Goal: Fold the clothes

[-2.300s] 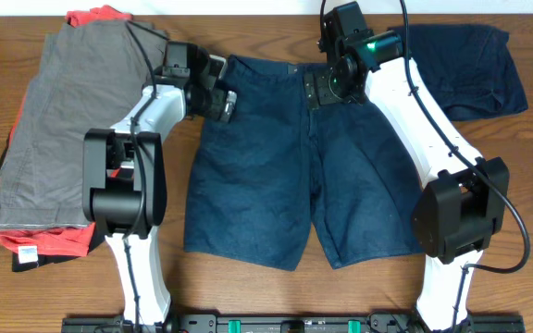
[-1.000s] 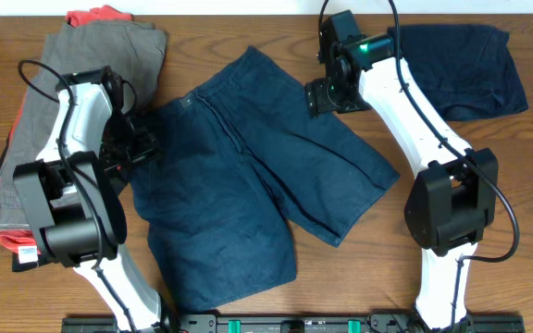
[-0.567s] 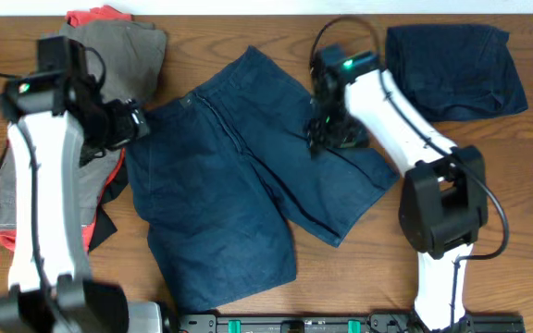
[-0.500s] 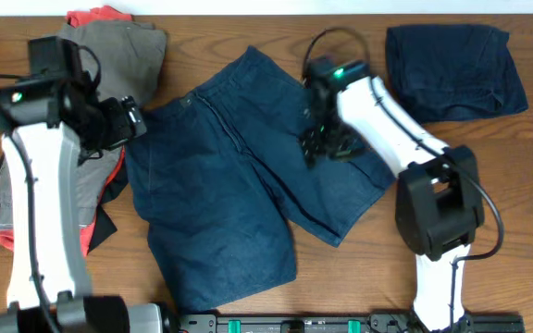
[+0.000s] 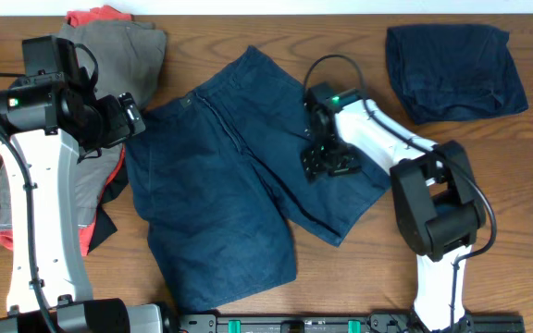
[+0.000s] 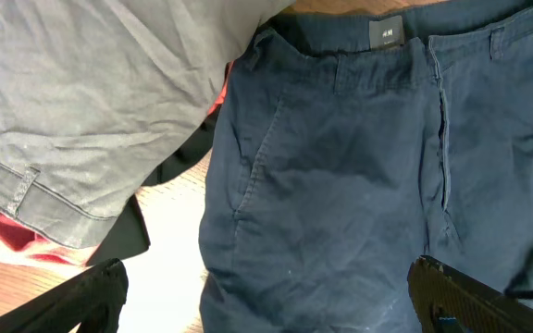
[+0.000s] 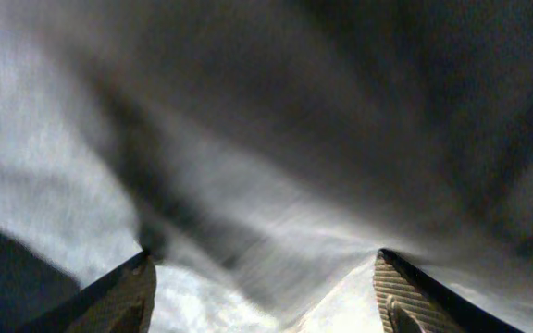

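The dark navy shorts (image 5: pixel 220 185) lie spread and turned at an angle in the middle of the table, waistband toward the upper left. In the left wrist view the waistband, label and fly (image 6: pixel 438 139) show. My left gripper (image 5: pixel 130 118) is open and empty, raised over the shorts' left waistband edge (image 6: pixel 266 305). My right gripper (image 5: pixel 327 162) is open and low over the shorts' right leg; its wrist view (image 7: pixel 262 287) shows only blurred dark fabric between the fingers.
A stack of grey (image 5: pixel 63 111), red-orange (image 5: pixel 95 16) and black garments lies at the left; it also shows in the left wrist view (image 6: pixel 91 102). A folded navy garment (image 5: pixel 456 69) lies at the back right. Bare wood lies in front of the shorts.
The shorts were dragged left and rotated, then both grippers let go. My left arm rose at the waistband. My right gripper moved down from the waistband onto the right leg.
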